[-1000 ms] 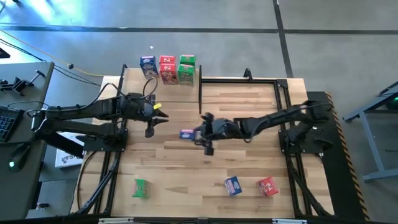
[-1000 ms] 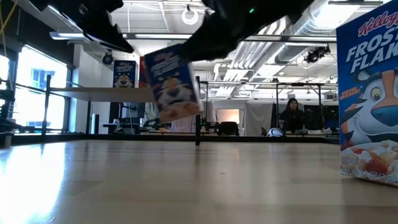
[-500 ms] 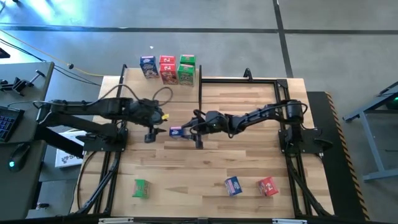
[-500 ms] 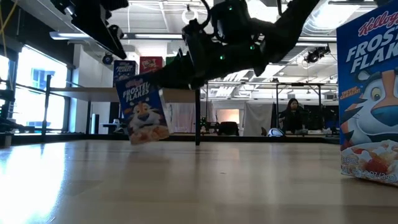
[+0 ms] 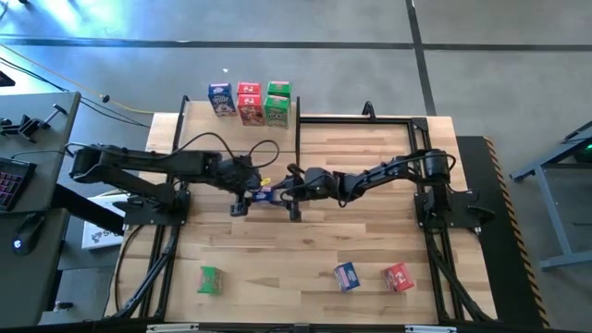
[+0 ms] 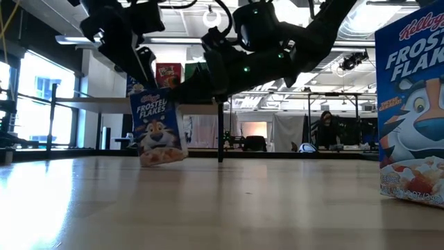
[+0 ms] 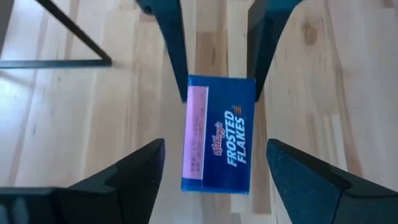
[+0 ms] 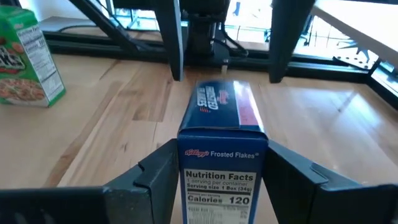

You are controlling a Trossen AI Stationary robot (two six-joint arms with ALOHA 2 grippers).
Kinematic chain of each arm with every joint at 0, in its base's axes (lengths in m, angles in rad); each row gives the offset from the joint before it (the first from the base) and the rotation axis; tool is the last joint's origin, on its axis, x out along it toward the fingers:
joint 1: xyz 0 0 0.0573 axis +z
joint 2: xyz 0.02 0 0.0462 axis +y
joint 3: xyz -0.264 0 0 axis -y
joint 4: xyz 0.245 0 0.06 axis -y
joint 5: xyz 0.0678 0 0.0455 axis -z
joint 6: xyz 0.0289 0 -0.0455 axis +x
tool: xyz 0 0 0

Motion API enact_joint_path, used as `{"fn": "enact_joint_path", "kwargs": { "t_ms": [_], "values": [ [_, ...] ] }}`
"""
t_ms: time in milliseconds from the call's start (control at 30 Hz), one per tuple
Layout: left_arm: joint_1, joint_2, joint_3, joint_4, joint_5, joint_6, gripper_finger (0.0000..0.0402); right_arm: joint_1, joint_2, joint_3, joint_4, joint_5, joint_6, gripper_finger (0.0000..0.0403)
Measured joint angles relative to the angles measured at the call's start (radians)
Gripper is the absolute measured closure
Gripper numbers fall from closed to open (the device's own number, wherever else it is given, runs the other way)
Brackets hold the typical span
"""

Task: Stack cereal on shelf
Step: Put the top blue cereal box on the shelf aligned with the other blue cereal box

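My right gripper (image 5: pixel 283 191) is shut on a small blue cereal box (image 5: pixel 265 194) at the table's middle. The box stands upright in the low view (image 6: pixel 158 125). My left gripper (image 7: pixel 214 149) is open. It slants down from the table's left, with one finger on each side of the box's left end and a gap at each. The wooden shelf (image 6: pixel 97 104) stands at the far left on thin black posts. On it are a blue box (image 5: pixel 220 97), red boxes (image 5: pixel 248 102) and green boxes (image 5: pixel 277 102). My right gripper pinches the blue box between its two fingers (image 7: pixel 174 56), one on the front face and one on the back face, near the box's right-hand end (image 7: pixel 188 90). The fingers come almost level from the table's right. The box is upright; whether its bottom touches the table I cannot tell.
Three more boxes lie near the table's near edge: green (image 5: pixel 211 279) at the left, blue (image 5: pixel 347 276) and red (image 5: pixel 399 276) at the right. That blue box looms large in the low view (image 6: pixel 413 104). A person (image 6: pixel 325 128) sits in the room behind.
My right gripper has carried the blue box toward the table's left and down. The box, tilted before, now stands upright, low over the table. My left gripper has moved right and down toward the box, and its fingers now stand on either side of it.
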State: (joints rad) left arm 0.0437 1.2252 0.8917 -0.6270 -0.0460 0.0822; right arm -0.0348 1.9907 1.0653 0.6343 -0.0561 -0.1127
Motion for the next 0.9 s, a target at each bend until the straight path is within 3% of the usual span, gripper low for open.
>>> {"fn": "enact_joint_path", "kwargs": {
  "t_ms": [700,900],
  "values": [
    [0.000,0.112,-0.001,0.023,0.012,0.060,0.0128,0.014,0.000,0.000,-0.012,0.022,0.000,0.0214],
    [0.000,0.112,-0.001,0.016,0.011,0.083,0.0157,0.022,0.000,0.000,-0.005,0.025,0.000,0.0214]
  ]
}}
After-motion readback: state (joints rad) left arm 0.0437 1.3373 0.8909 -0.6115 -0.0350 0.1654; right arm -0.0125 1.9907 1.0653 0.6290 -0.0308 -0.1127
